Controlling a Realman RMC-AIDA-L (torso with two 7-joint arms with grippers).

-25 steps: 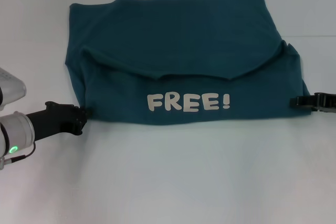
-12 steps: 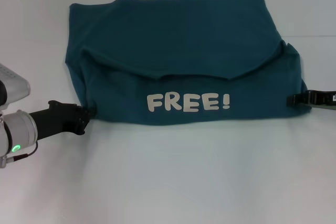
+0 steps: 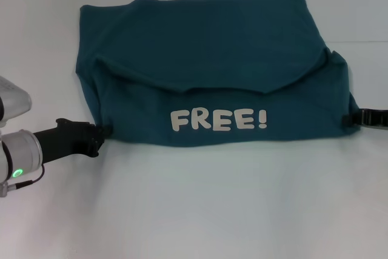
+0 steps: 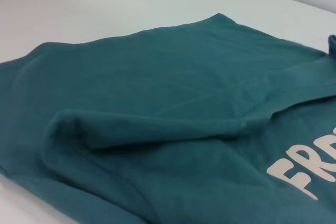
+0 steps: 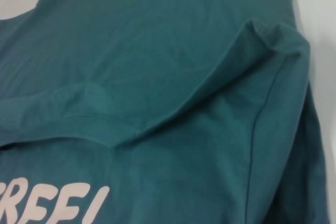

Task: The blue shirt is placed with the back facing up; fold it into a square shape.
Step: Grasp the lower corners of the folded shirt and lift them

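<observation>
Bare white tabletop [image 3: 200, 210], plain backdrop: lab-like test bench.

left end effector [image 3: 104, 131] low, reaching inward | right end effector [image 3: 357, 119] low, reaching inward

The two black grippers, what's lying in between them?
In the head view, the blue shirt fills the stretch between the left gripper and the right gripper, its near flap showing the white word FREE!.

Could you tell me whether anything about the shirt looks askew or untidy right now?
Yes. The blue shirt is folded unevenly: the near flap's edge sags in a curve above the "FREE!" print, and its right end bunches into a raised ridge. The left gripper and right gripper sit at its near corners.
</observation>
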